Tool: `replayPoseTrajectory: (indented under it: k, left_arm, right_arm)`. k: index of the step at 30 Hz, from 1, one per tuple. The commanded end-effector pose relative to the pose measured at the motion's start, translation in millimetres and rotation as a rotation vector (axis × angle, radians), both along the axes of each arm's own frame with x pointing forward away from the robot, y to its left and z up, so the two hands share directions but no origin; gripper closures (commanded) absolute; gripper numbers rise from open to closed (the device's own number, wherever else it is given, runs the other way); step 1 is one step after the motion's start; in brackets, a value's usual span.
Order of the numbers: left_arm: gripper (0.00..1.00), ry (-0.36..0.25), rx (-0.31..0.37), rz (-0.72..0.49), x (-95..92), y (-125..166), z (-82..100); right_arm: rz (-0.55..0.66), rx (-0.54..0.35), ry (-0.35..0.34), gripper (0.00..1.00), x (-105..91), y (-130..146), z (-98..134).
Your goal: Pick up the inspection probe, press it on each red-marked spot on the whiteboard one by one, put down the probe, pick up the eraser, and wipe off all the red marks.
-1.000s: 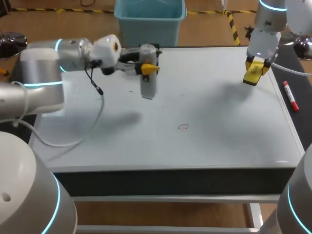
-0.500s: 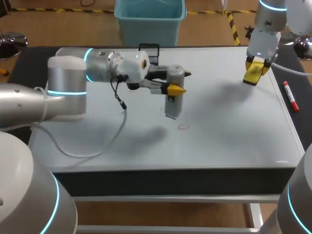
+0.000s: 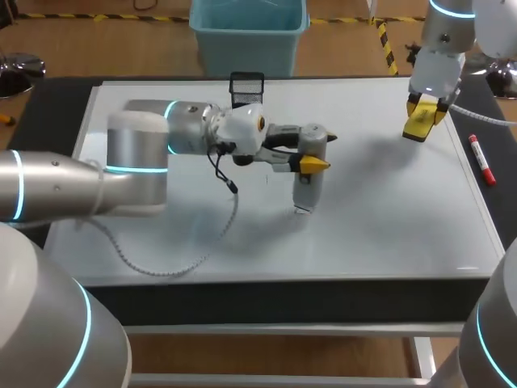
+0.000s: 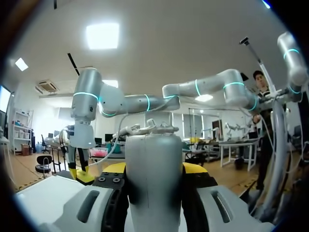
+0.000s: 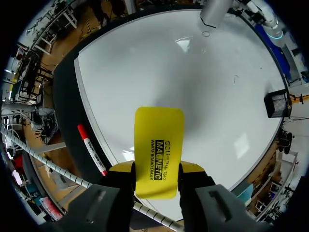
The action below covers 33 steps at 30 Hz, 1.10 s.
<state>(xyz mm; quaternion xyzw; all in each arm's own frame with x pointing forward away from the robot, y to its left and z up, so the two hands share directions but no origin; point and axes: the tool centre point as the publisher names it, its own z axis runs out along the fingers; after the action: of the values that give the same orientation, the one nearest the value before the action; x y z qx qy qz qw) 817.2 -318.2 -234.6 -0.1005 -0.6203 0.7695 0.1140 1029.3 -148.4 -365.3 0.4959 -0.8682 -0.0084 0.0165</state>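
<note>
My left gripper (image 3: 312,158) is shut on the grey cylindrical probe (image 3: 309,179), which hangs upright over the middle of the whiteboard (image 3: 388,210). The probe's lower end is right at the small red circle mark (image 5: 206,34); I cannot tell whether it touches. In the left wrist view the probe (image 4: 153,154) fills the gap between the yellow tips of the left gripper (image 4: 153,170). My right gripper (image 3: 423,113) hovers over the board's back right corner, shut on the yellow eraser (image 3: 420,125). In the right wrist view the eraser (image 5: 158,152) sticks out from the right gripper (image 5: 157,169).
A red marker pen (image 3: 482,159) lies on the dark strip beside the board's right edge, to one side of the eraser in the right wrist view (image 5: 91,150). A black mesh holder (image 3: 247,87) stands at the board's back edge.
My left arm has carried the probe from the back left of the board rightward and toward the front, down to the red mark. The right arm and eraser have not moved.
</note>
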Motion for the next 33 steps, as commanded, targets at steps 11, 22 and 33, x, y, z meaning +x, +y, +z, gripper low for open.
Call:
replayPoseTrajectory:
  k: [11, 22, 33]
  left_arm:
    - [1.00, 0.023, 0.019, 0.003, 0.3, -8.3, -20.2]
    - [1.00, 0.029, 0.021, 0.004, 13.1, -8.9, -33.3]
    - [1.00, 0.008, 0.036, -0.006, 17.9, -7.4, -36.1]
  right_arm:
    - [0.002, -0.002, 0.000, 1.00, 0.1, -0.7, 1.3]
    - [0.002, -0.002, 0.000, 1.00, 0.1, -0.7, 1.3]
    - [0.002, -0.002, 0.000, 1.00, 0.1, -0.7, 1.3]
